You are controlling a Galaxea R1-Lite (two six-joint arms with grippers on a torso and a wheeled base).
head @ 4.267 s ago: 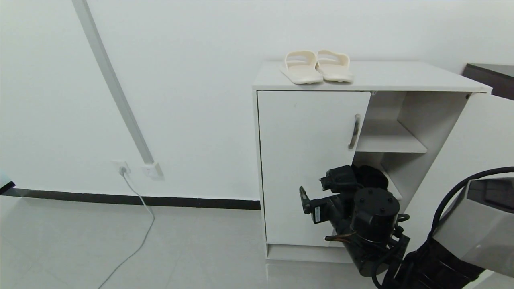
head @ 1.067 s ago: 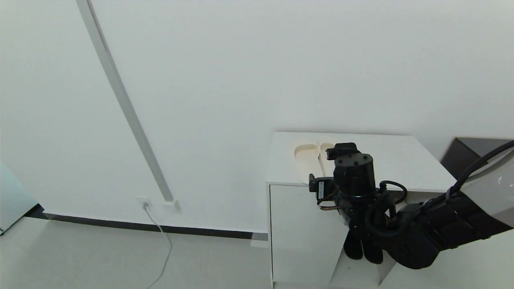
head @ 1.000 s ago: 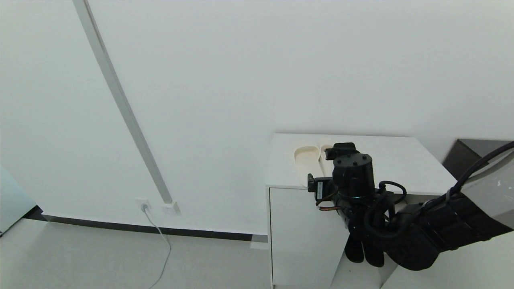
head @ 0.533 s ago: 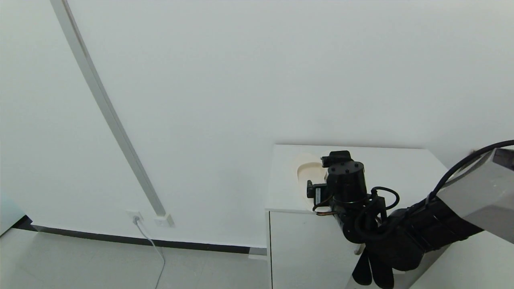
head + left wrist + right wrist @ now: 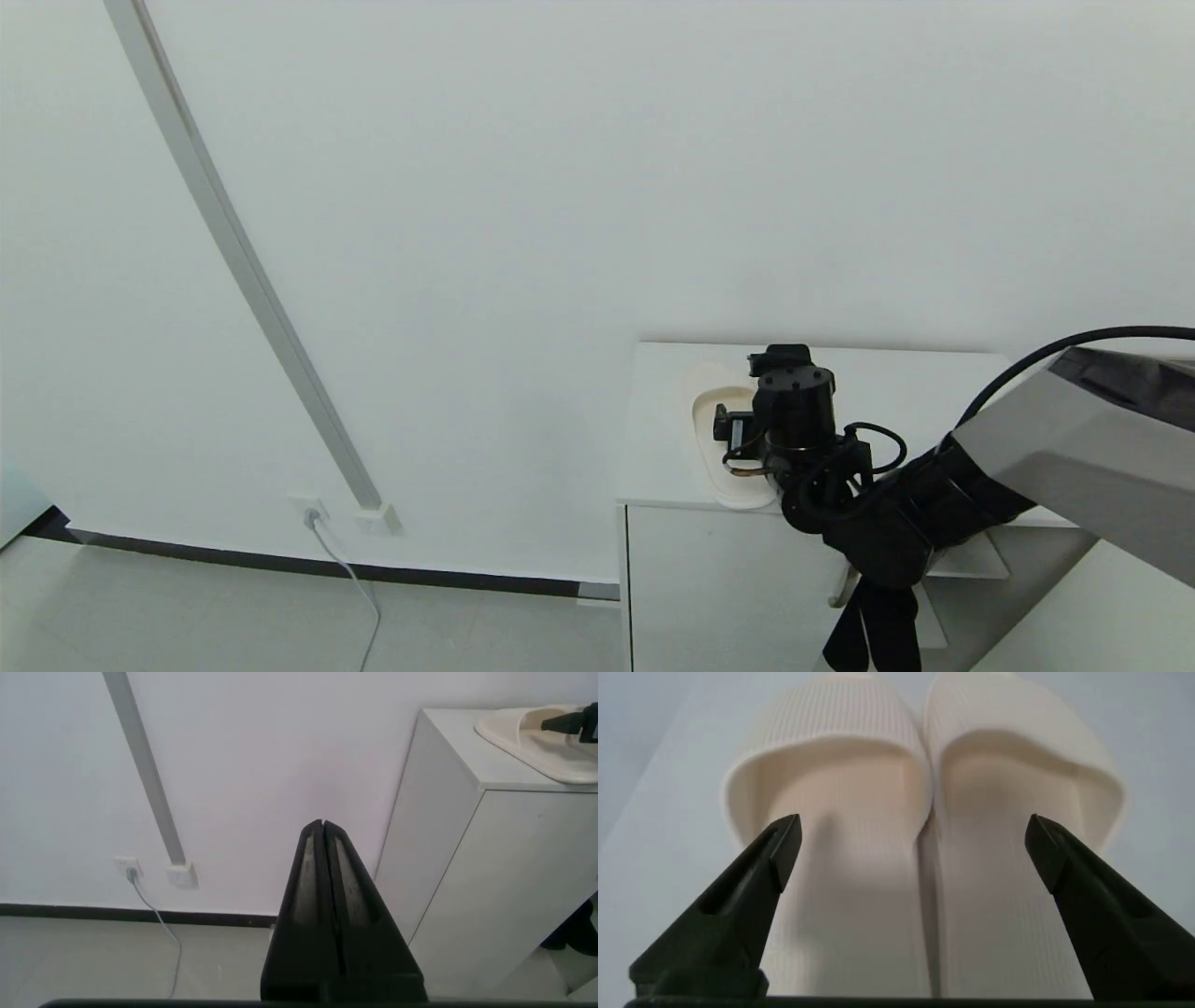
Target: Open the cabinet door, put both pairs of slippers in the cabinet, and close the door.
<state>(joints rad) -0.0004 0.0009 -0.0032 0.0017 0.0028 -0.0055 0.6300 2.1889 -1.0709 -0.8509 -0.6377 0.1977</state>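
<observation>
A cream pair of slippers (image 5: 924,793) lies side by side on top of the white cabinet (image 5: 653,439); in the head view the cream slippers (image 5: 709,448) are partly hidden by my right wrist. My right gripper (image 5: 913,831) hangs open just above them, one fingertip over each slipper, holding nothing. The left wrist view shows the cream slippers (image 5: 533,737) on the cabinet (image 5: 448,812). My left gripper (image 5: 322,826) is shut and empty, out in front of the wall to the cabinet's left. A black shape (image 5: 868,635), possibly the other pair, shows low in the open compartment.
The cabinet's left door (image 5: 709,597) is closed, and the right compartment with its shelf (image 5: 971,560) stands open. A grey conduit strip (image 5: 233,252) runs down the wall to a socket with a cable (image 5: 313,515). Bare floor lies to the left.
The head camera has risen. My right arm has come up from the cabinet's lower compartment to the cabinet top and now hovers over the cream slippers.
</observation>
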